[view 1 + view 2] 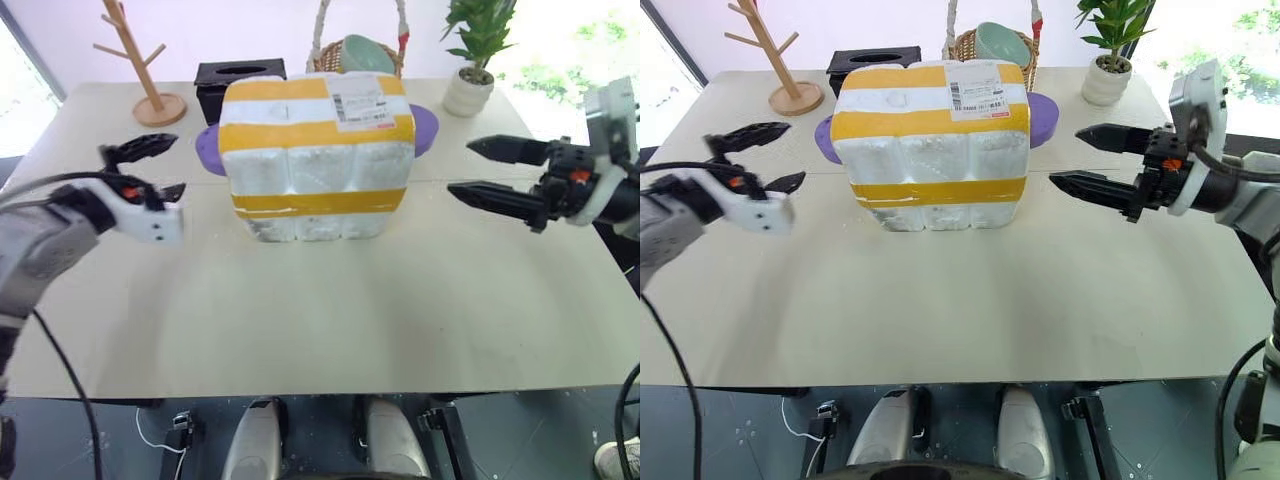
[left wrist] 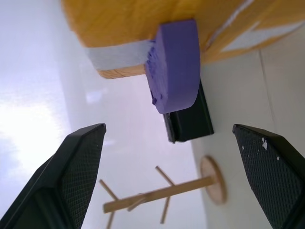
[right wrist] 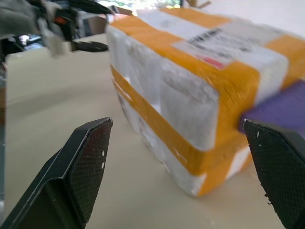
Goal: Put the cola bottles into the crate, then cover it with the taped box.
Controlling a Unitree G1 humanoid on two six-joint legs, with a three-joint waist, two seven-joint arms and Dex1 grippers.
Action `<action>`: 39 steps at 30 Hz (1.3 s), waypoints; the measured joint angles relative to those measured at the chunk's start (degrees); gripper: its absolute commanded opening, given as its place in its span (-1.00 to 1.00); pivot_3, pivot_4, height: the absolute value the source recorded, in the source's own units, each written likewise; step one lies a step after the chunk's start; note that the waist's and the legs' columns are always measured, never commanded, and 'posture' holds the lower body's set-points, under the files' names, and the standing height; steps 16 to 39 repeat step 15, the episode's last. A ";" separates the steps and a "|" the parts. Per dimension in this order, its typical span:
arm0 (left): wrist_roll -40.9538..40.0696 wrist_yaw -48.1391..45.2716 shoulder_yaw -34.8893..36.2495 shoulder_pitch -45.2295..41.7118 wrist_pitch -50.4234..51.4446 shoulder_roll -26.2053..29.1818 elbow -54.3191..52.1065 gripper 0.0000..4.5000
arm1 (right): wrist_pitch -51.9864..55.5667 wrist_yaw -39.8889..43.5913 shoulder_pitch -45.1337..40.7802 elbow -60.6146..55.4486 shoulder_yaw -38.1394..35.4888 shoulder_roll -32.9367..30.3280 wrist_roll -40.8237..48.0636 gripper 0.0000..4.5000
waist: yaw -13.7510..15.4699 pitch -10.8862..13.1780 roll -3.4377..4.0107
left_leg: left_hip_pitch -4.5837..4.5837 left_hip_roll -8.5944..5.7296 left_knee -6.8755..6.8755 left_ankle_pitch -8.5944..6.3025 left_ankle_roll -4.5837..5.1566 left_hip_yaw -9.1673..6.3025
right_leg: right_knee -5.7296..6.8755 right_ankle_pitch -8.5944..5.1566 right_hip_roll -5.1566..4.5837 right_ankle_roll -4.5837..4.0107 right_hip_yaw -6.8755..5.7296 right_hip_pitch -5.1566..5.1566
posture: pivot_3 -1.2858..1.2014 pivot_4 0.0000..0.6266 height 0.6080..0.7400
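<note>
Left eye view, left gripper (image 1: 158, 167): two black fingers spread wide apart, nothing between them, raised over the beige table (image 1: 320, 310).
Right gripper (image 1: 482, 170): across the table from the left one, black fingers likewise wide apart and empty, pointing in at the box.
Large white styrofoam taped box with yellow tape bands and a white shipping label (image 1: 317, 155): between the two grippers, apart from both, standing on the table.
Cola bottles: out of sight; cannot tell how they sit.
Flat purple piece (image 1: 208, 150): beyond the left gripper's fingertips, sticking out from behind the box on both sides.
Black tissue box (image 1: 237, 82): farther off, behind the purple piece.
Wooden branch stand (image 1: 146, 62): well beyond the left gripper.
Wicker basket holding a green bowl (image 1: 362, 53): behind the box.
Potted plant in a white pot (image 1: 474, 55): beyond the right gripper, at the far edge.
</note>
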 measured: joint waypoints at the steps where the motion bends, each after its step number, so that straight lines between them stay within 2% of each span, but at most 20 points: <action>1: -6.13 -4.22 1.36 2.11 1.72 -0.01 -0.33 0.97 | -0.13 0.12 0.88 0.29 -0.06 -0.11 -0.33 1.00 | 0.03 0.00 0.00 | 0.00 0.00 0.01 0.00 0.00 0.00 | 0.00 0.00 0.00 0.00 -0.01 0.00 | 0.03 -0.52 0.94; 2: -17.44 -12.16 3.50 5.05 9.77 -0.15 -1.45 0.97 | -0.43 0.21 1.95 0.44 -0.21 -0.18 -0.73 1.00 | -0.03 0.00 0.00 | 0.00 0.01 0.02 0.01 -0.01 0.00 | 0.03 0.00 0.01 -0.01 0.00 0.00 | 0.03 -0.52 0.94; 3: -24.53 -16.63 5.21 6.27 16.19 -0.21 -1.47 0.97 | -0.58 0.30 2.75 0.58 -0.36 -0.42 -1.10 1.00 | -0.02 0.00 0.00 | 0.02 0.01 0.03 0.01 -0.01 0.00 | 0.05 0.00 0.01 -0.01 -0.01 0.00 | 0.03 -0.52 0.94; 5: -47.03 -28.75 11.35 6.78 42.75 1.51 -1.86 0.97 | -1.49 0.72 4.48 1.73 -0.91 -0.61 -2.26 1.00 | -0.03 0.03 -0.06 | 0.00 0.05 0.06 0.01 -0.01 -0.05 | 0.05 -0.01 0.07 -0.01 -0.04 0.01 | 0.03 -0.52 0.94; 7: -58.48 -36.25 16.08 6.52 56.97 4.99 -1.93 0.97 | -2.32 1.02 5.46 3.05 -1.08 -0.65 -3.32 1.00 | -0.05 0.03 -0.05 | 0.02 0.00 0.06 0.00 -0.01 -0.04 | 0.00 -0.02 0.04 0.01 -0.03 0.06 | 0.03 -0.52 0.94; 8: -61.49 -39.58 17.59 6.33 60.97 6.74 -1.92 0.97 | -2.86 1.22 5.77 3.82 -1.06 -0.64 -4.05 1.00 | -0.03 0.03 -0.05 | 0.03 -0.01 0.06 0.00 -0.01 -0.04 | -0.01 -0.02 0.05 0.01 -0.03 0.07 | 0.03 -0.52 0.94; 11: -63.95 -45.33 18.44 4.24 66.16 8.57 -1.20 0.97 | -4.77 1.45 6.05 6.80 -0.95 -0.57 -6.16 1.00 | 0.04 -0.01 0.03 | 0.12 -0.02 0.02 0.00 -0.01 -0.04 | -0.01 -0.02 0.05 0.00 -0.03 0.11 | 0.03 -0.52 0.94; 15: -62.37 -47.61 16.46 1.40 66.18 7.84 -1.03 0.97 | -5.20 1.43 5.78 9.01 -0.50 -0.20 -7.03 1.00 | -0.12 -0.01 0.02 | 0.12 -0.01 0.01 0.00 -0.01 -0.03 | -0.01 -0.03 0.08 -0.01 -0.02 0.12 | 0.03 -0.52 0.94; 39: -62.37 -47.61 16.46 1.40 66.18 7.84 -1.03 0.97 | -5.20 1.43 5.78 9.01 -0.50 -0.20 -7.03 1.00 | -0.12 -0.01 0.02 | 0.12 -0.01 0.01 0.00 -0.01 -0.03 | -0.01 -0.03 0.08 -0.01 -0.02 0.12 | 0.03 -0.52 0.94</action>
